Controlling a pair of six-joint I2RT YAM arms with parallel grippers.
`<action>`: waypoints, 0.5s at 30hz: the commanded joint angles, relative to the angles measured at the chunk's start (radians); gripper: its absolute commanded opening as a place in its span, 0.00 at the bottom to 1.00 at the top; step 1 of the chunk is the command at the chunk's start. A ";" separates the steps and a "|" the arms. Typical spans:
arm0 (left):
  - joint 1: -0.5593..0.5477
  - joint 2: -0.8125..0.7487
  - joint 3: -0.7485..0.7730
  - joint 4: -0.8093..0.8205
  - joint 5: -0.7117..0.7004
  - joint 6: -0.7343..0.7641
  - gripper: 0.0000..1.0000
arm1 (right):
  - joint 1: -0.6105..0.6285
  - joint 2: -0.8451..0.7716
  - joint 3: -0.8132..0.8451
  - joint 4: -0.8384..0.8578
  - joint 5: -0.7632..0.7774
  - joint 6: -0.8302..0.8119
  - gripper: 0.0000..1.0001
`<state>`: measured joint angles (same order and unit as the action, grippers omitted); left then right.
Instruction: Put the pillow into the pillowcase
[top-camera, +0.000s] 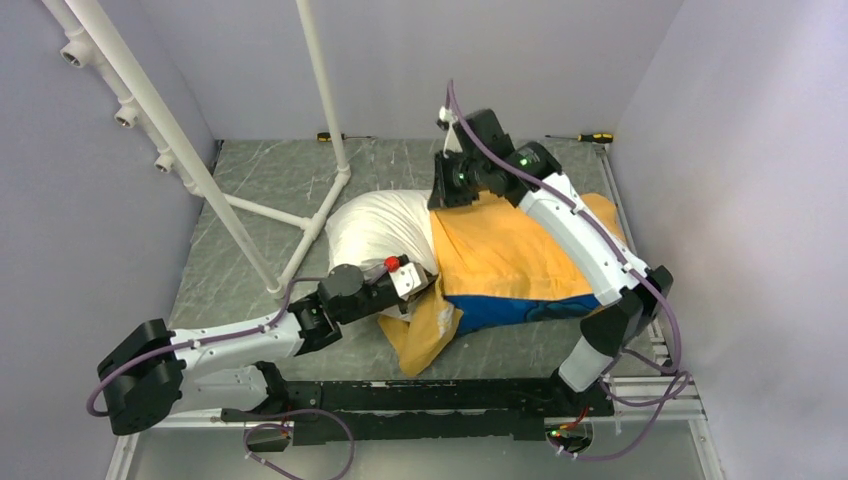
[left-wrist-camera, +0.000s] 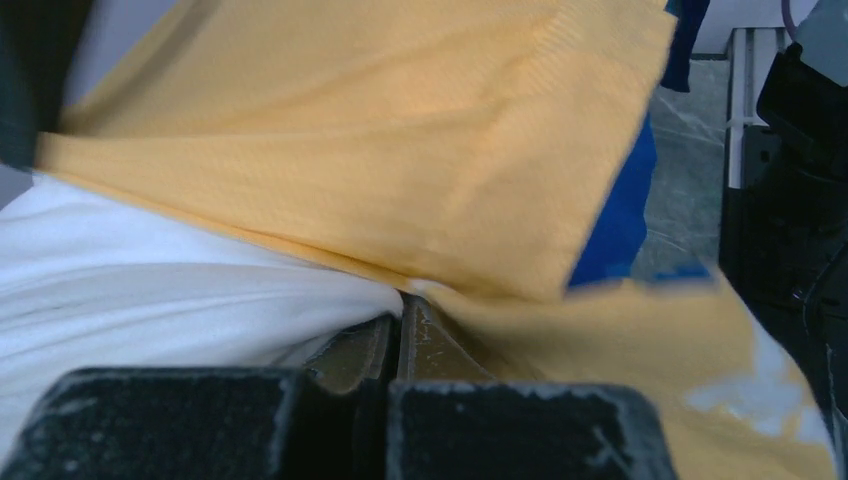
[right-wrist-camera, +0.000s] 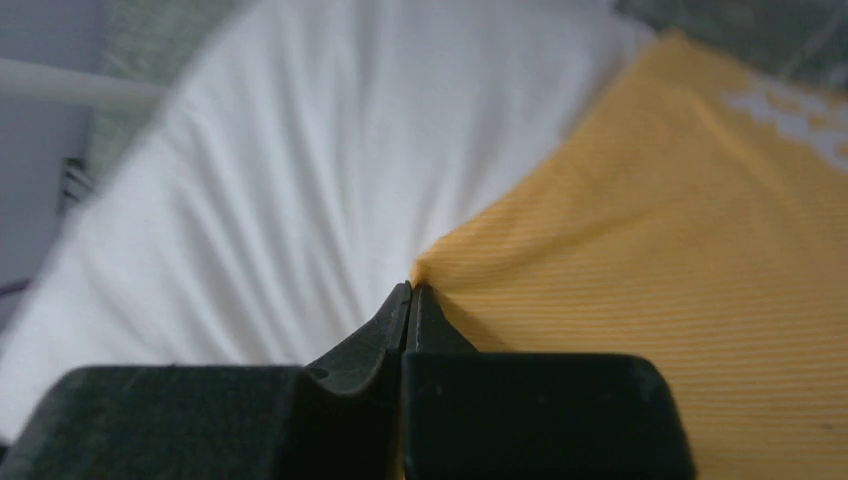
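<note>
**Pillow part-way in, both hems pinched**

Grey marbled table (top-camera: 260, 190) boxed in by pale walls, with a white pipe frame (top-camera: 300, 215) standing upper left. The pillowcase (top-camera: 510, 250), yellow-orange side up with blue along its lower edge, holds the right part of the white pillow (top-camera: 375, 225). The plump left end bulges out mid-frame, just beside the frame's foot. The left gripper (top-camera: 428, 288) is clamped on the case's lower hem and the right gripper (top-camera: 450, 200) on its upper hem. The case's right end lies near the table's right edge.

Top camera looks down on the table (top-camera: 260, 180); 2 wrist cameras sit close, sharing the pillowcase (top-camera: 510, 250).
</note>
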<state>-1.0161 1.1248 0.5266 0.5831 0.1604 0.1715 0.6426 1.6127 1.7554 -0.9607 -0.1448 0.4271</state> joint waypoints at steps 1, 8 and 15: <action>-0.051 0.061 0.038 -0.056 0.006 0.019 0.00 | 0.002 0.099 0.343 0.138 -0.171 -0.056 0.00; -0.088 0.097 0.155 0.018 -0.346 0.155 0.00 | 0.001 0.125 0.540 0.326 -0.428 -0.014 0.00; -0.124 0.138 0.253 0.019 -0.461 0.406 0.00 | -0.025 -0.181 0.014 0.661 -0.555 -0.054 0.00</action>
<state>-1.0985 1.2167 0.6884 0.5789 -0.2447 0.3641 0.6018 1.6592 1.9331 -0.7383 -0.4248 0.3523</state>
